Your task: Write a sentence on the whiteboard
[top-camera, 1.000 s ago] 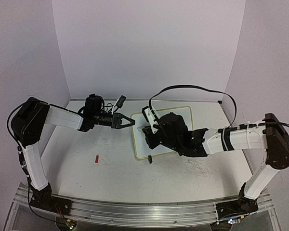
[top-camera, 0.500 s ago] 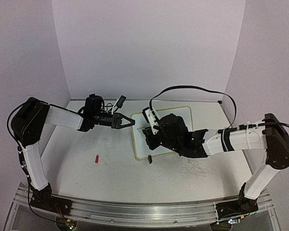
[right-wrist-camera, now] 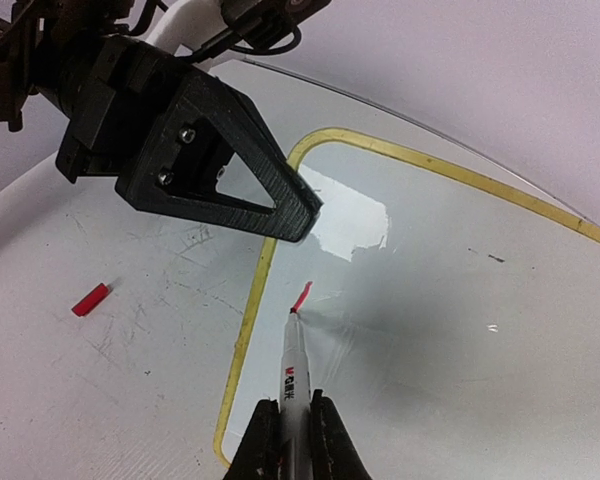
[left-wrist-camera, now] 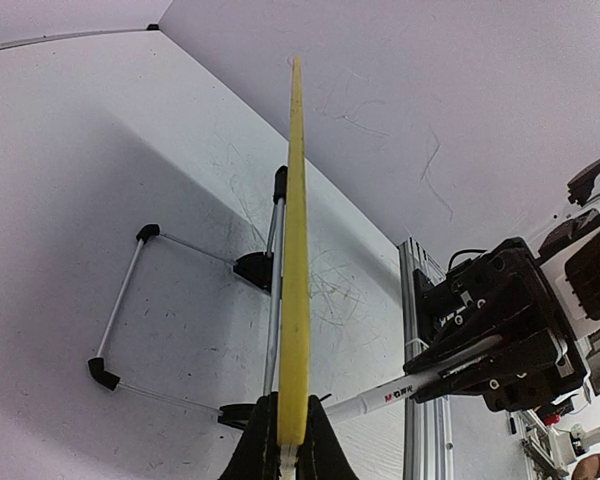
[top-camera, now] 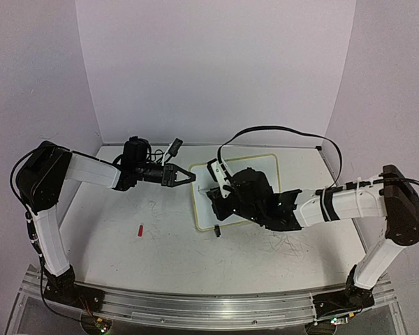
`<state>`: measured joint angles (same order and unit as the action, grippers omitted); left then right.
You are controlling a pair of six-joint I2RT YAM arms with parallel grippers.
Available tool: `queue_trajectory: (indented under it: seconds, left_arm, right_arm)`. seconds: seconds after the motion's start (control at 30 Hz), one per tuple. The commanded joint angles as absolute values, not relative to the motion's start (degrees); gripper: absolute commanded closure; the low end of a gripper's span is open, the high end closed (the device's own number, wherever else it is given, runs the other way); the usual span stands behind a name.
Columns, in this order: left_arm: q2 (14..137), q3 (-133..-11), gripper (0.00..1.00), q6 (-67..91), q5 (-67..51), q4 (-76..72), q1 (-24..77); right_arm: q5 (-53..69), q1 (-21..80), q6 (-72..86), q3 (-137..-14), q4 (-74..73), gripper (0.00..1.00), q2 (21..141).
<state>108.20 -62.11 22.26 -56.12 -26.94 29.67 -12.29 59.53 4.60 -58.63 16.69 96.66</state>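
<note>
Right gripper [right-wrist-camera: 292,425]: jaws pressed nearly together, pinching the barrel of a white marker [right-wrist-camera: 292,375]. The red nib points away from me.

Nib position: on the whiteboard [right-wrist-camera: 460,270], or just off it; I cannot tell which. It sits just inside the left side of the pale yellow rim [right-wrist-camera: 248,320], below the far-left rounded corner.

One short red stroke [right-wrist-camera: 301,296] lies just beyond the nib. It is all that shows of the sentence, and no letter is readable.

Left gripper [left-wrist-camera: 291,445]: closed on the rim's left edge, near the nib, steadying the board.

A red cap [top-camera: 140,229] lies on the scribbled tabletop [top-camera: 160,251], well to the left of the board.

Step, as I judge it: the very start of writing, first letter.

Next move calls for light, even pressure and small strokes running rightward across the bare board. The left hold should stay firm so the board does not slide. The left finger is close to the nib, so strokes should stay clear of it.
</note>
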Motion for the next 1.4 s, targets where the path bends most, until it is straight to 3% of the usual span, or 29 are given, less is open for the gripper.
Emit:
queue_trajectory:
  seconds: [0.0,0.77,1.03,1.37]
  left_arm:
    - [107.4,-62.2,1.0,23.12,-57.7,-26.9,30.24]
    - [107.16,-62.1,1.0,23.12,-57.79,-26.95,30.23]
    - [107.3,-62.05,1.0,23.03,-57.74,-26.93,30.28]
    - [107.2,-61.97,1.0,22.94,-57.83,-26.98,30.25]
  right_arm:
    - [-12.4,59.53,5.69,-57.48,16.87,1.0,97.05]
    - [-12.62,61.71,8.7,-55.56,16.82,1.0,97.83]
    - [-10.74,61.66,11.14,-56.65,16.52,1.0,89.54]
    - [-16.54,61.55,8.69,-60.32,16.87,1.0,94.71]
